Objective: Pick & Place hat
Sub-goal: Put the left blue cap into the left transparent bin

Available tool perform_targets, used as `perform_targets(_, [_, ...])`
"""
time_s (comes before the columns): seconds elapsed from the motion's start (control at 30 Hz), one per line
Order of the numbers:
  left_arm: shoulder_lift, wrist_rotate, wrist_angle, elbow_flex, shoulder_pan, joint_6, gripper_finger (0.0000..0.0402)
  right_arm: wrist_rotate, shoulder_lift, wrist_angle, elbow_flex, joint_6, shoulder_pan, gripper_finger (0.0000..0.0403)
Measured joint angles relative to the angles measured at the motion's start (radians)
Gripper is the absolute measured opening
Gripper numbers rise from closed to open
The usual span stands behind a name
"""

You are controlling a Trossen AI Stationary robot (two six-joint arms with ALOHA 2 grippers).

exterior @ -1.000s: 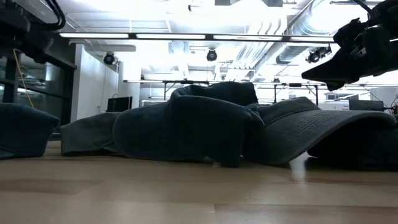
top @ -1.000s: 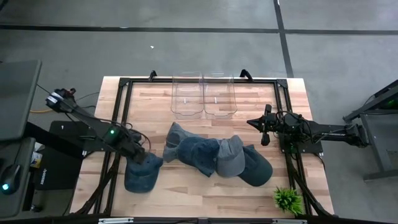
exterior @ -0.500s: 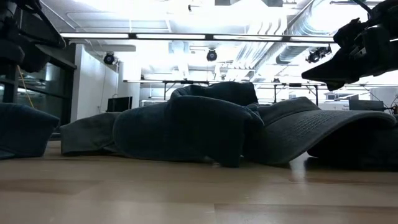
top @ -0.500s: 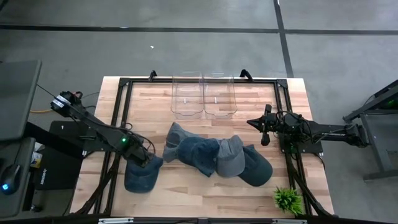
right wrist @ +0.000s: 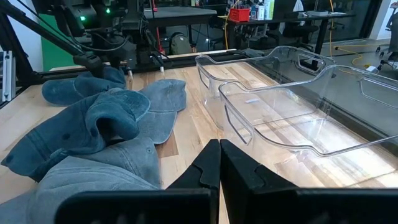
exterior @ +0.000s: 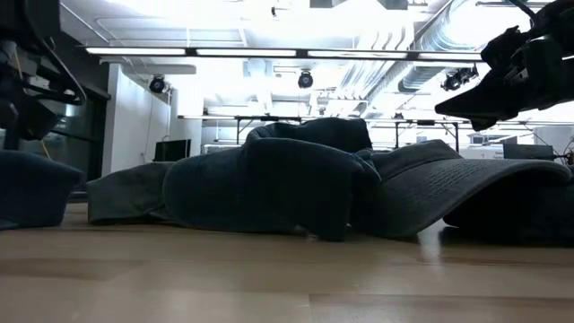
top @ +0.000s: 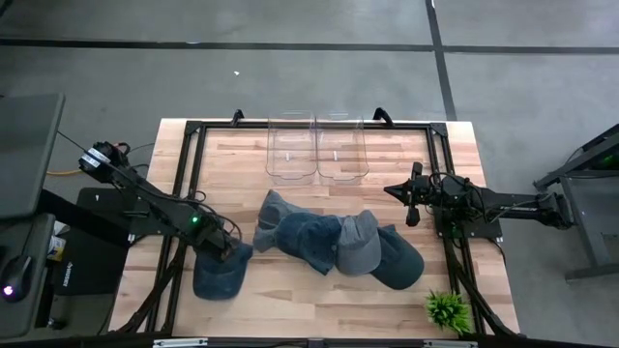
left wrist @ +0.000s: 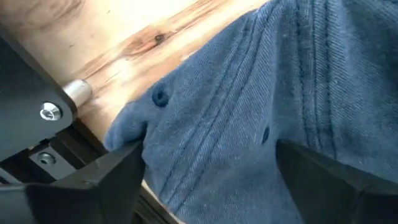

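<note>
1. Pale wooden planks make up the table (top: 290,300), which sits inside a black frame on a grey concrete floor; a small green plant (top: 447,309) stands at its near right corner.

2. One blue denim hat (top: 219,274) lies apart from the rest near the front left of the table, and the left gripper (top: 226,253) is down on its upper edge. In the left wrist view the two dark fingers (left wrist: 99,177) stand well apart with the hat's cloth between them — not yet pinched.

3. Four or so more caps lie overlapping in a pile (top: 334,242) at mid-table, just beside the lone hat.

4. Handling, as I judge it: soft, light, floppy denim that will sag and fold once lifted. The crown gives little to bite on; a fold of cloth at the rim or the stiffer brim looks the surer hold.

5. Two clear plastic bins (top: 317,148) sit side by side, touching, at the far edge of the table — both look empty, as the right wrist view (right wrist: 292,118) also shows.

6. The right gripper (top: 413,206) waits above the right side of the table, its fingers pressed together and holding nothing.
</note>
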Motion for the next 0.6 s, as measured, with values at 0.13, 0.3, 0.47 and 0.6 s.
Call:
perform_targets(0.13, [0.000,0.016,-0.001,-0.006,0.000,-0.001,0.0260,0.000,0.000,0.000,0.000,0.000,0.000,0.0000])
perform_targets(0.3, [0.000,0.018,-0.008,-0.006,0.000,0.001,0.0164,0.000,0.000,0.000,0.000,0.000,0.000,0.0000])
perform_targets(0.47, [0.000,0.022,-0.008,-0.006,0.000,0.005,0.0057,0.000,0.000,0.000,0.000,0.000,0.000,0.0000])
perform_targets(0.6, [0.000,0.022,-0.008,-0.006,0.000,0.012,0.0011,0.000,0.000,0.000,0.000,0.000,0.000,0.0000])
